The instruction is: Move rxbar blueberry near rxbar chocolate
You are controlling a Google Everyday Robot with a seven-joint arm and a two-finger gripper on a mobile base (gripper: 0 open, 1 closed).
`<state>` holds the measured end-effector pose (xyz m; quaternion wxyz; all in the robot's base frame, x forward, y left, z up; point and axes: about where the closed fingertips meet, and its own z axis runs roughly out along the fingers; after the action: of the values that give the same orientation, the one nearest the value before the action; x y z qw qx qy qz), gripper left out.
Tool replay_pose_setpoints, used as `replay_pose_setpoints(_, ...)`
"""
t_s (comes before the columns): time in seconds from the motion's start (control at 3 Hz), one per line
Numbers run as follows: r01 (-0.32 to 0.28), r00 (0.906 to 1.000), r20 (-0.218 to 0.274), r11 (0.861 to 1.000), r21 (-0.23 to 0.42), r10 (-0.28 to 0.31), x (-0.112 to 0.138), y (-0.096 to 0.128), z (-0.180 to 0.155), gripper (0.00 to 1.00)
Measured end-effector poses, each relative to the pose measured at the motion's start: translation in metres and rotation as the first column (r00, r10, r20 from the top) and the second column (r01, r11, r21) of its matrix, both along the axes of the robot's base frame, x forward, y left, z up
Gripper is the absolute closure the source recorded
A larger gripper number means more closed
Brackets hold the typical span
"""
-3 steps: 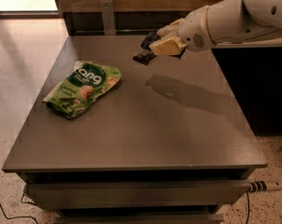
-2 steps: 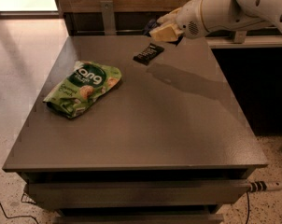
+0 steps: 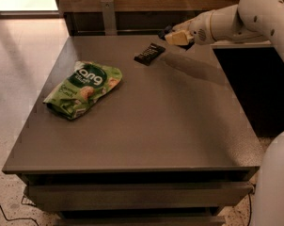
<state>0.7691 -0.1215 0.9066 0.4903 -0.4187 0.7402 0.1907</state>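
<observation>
A flat bar in a black wrapper, the rxbar chocolate [image 3: 149, 53], lies on the far part of the grey table [image 3: 151, 126]. My gripper [image 3: 174, 35] hovers just right of and behind it, near the table's far edge, at the end of the white arm [image 3: 236, 20] that reaches in from the right. A small dark shape [image 3: 166, 30] shows at the gripper's tip. I cannot tell whether it is the rxbar blueberry. No clearly blue-wrapped bar shows anywhere else.
A green snack bag [image 3: 83, 88] lies on the left half of the table. A dark cabinet [image 3: 255, 88] stands to the right of the table. A wood-panelled wall runs behind it. The robot's white body [image 3: 276, 182] fills the lower right corner.
The gripper has moved right and back, from just over the black bar to a spot beside it. The black bar and the green bag have not moved.
</observation>
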Motion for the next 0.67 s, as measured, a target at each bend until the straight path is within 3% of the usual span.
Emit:
replay_pose_setpoints(0.33, 0.075, 0.9969, -0.023, 0.997, -0.012, -0.075, 0.0167, -0.0188, -0.0254, 1.00)
replay_pose_setpoints(0.67, 0.065, 0.9976, -0.023, 0.998, -0.010, -0.066, 0.0163, -0.0142, -0.0249, 0.80)
